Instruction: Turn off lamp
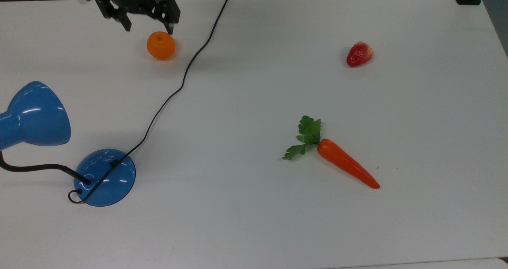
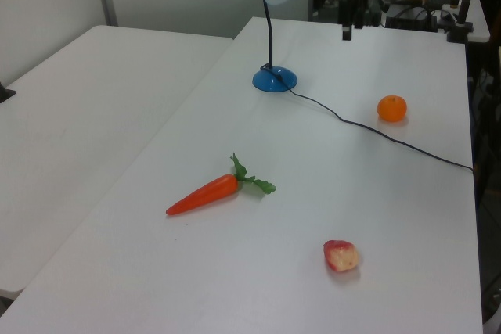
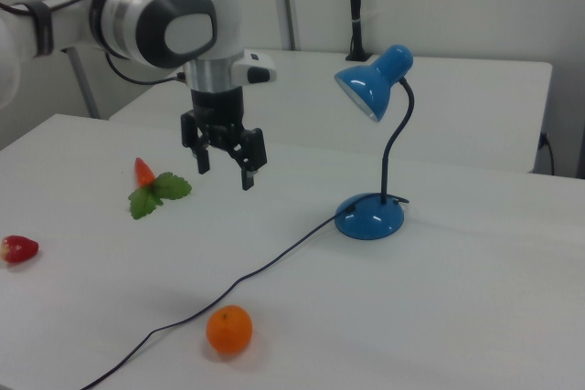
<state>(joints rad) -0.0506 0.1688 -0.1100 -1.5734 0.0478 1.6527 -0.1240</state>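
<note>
Top view: your gripper (image 1: 147, 26) hangs released above the orange (image 1: 160, 45) — the lamp (image 1: 105, 177) sits far down the top view's left. Left view: the lamp stands toward the table's far end. Right view: fingers (image 3: 247, 171) spread apart; no writing readable.

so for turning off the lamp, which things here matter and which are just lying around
Part of the job:
lamp
gripper, fingers open, above the table

Just lying about:
orange
carrot
strawberry

Gripper (image 3: 225, 169) hangs raised, pointing down — fingers (image 3: 247, 177) spread apart, holding nothing.
</note>
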